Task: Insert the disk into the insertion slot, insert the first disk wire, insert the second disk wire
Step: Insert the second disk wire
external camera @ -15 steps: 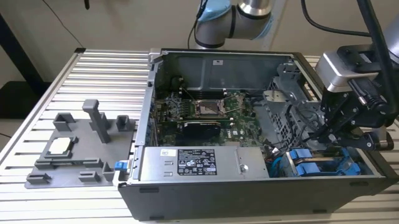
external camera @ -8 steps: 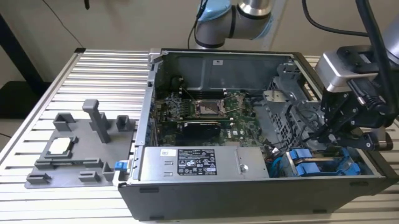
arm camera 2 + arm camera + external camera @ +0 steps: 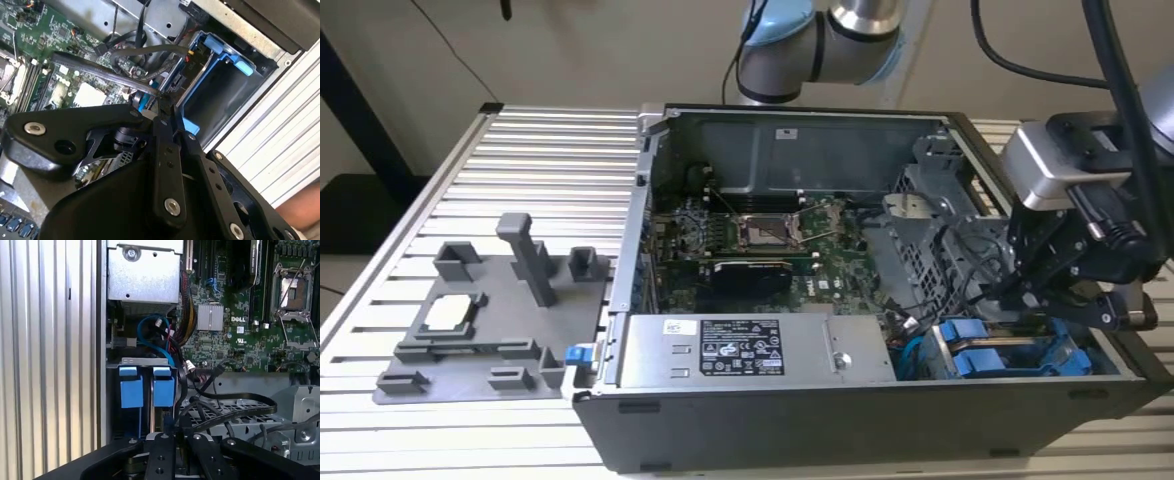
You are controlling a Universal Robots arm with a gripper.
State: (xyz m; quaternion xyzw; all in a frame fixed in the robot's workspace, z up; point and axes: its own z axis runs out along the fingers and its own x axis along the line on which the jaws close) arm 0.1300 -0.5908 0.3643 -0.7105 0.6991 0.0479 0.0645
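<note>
A blue-framed drive and an empty blue frame stand side by side in the insertion slot [image 3: 145, 361], the drive cage at the case's front corner [image 3: 1014, 368]. The disk [image 3: 163, 388] is the one nearer the motherboard [image 3: 963, 333]; the empty frame sits beside it. My gripper [image 3: 175, 437] hangs just above the cage [image 3: 1067, 295], fingers close together on the end of a black disk wire [image 3: 115, 77]. That wire runs from the motherboard side to my fingertips [image 3: 165, 131]. The disk's blue frame [image 3: 220, 50] lies just beyond them.
The open computer case [image 3: 640, 230] lies on a ribbed aluminium table [image 3: 520, 160]. A big grey box with a sticker [image 3: 747, 350] sits beside the cage. Loose black and blue cables [image 3: 225, 402] crowd the space by the slot. A grey fixture [image 3: 480, 320] stands at the exterior view's left.
</note>
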